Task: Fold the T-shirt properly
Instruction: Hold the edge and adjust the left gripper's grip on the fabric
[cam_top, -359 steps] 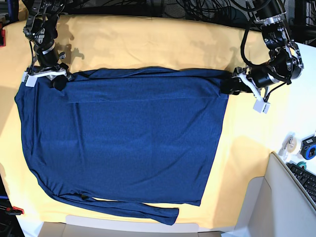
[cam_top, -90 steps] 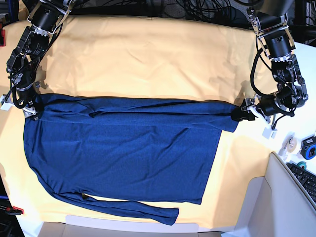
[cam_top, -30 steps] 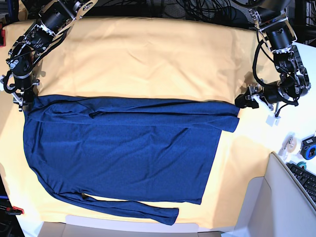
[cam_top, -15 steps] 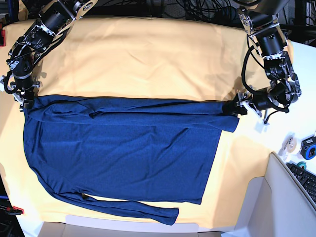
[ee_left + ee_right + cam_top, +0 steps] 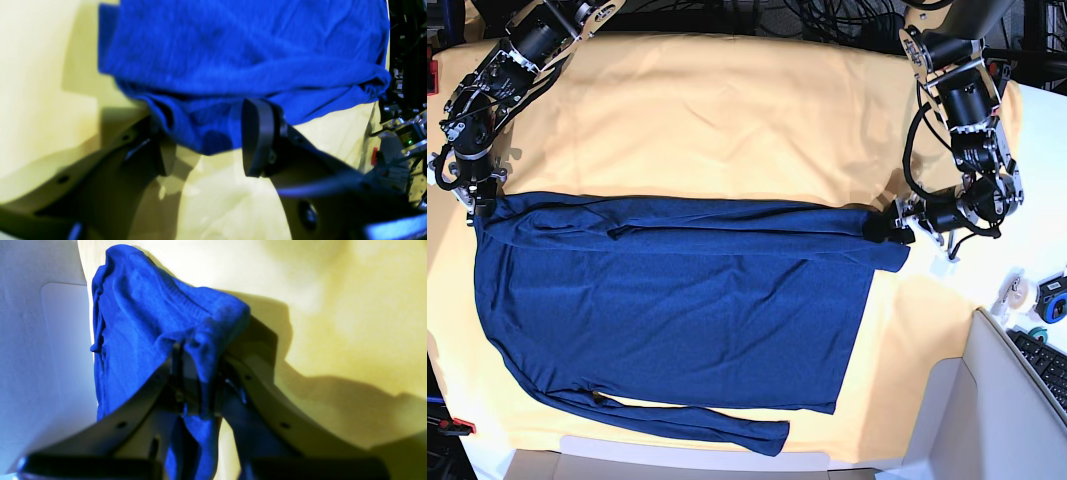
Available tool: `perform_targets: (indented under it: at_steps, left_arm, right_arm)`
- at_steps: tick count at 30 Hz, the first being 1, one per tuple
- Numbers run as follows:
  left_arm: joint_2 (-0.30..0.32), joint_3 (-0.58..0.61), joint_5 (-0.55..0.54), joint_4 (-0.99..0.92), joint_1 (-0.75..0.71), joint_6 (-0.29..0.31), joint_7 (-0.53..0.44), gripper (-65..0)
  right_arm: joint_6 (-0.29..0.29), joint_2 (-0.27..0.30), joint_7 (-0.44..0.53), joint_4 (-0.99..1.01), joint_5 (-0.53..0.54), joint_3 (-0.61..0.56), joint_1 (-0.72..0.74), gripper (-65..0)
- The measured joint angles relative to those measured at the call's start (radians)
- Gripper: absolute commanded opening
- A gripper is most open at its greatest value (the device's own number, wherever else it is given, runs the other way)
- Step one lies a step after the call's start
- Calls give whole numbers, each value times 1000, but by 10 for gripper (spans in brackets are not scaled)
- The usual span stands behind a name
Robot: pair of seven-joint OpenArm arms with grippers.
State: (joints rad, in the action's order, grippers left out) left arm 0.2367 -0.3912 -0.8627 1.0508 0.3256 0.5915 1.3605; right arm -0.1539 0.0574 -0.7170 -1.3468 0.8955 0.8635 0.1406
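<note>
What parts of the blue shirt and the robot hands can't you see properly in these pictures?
- Base view: the right gripper is too small to show how its jaws stand.
- Left wrist view: the T-shirt is blurred and cut off by the top edge; the left gripper straddles its edge, jaws apart.
- Right wrist view: fabric bunched in the right gripper hides the fingertips.
- Base view: folded layers hide one sleeve.

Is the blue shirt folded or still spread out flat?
Partly folded: the shirt's top edge is doubled over in a band, while the body and lower sleeve lie spread on the yellow cloth.
</note>
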Motion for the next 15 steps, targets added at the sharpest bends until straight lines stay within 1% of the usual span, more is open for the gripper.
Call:
perform_targets:
  at_steps: [4,5,7,9,11,13,15]
  left_arm:
    - [8,45,-5,0,-4,0,-21,-366]
    - [9,58,-5,0,-4,-12,-27,-366]
    - [25,93,-13,0,-9,-71,-51,-366]
    - [39,139,-31,3,-24,-108,-88,-357]
    - [50,175,-51,5,-38,-108,-129,-339]
    - [58,195,-53,6,-37,-106,-131,-335]
    - [53,196,-45,6,-35,-106,-133,-335]
  right_arm:
    - [1,0,-1,0,1,0,-2,-610]
    - [3,0,-1,0,1,0,-2,-610]
    - [4,0,0,0,0,0,-5,-610]
    - [8,0,-1,-1,9,0,-8,-610]
    - [8,0,0,-2,9,0,-10,-610]
    - [8,0,0,-2,8,0,-10,-610]
    - [8,0,0,-2,8,0,-11,-610]
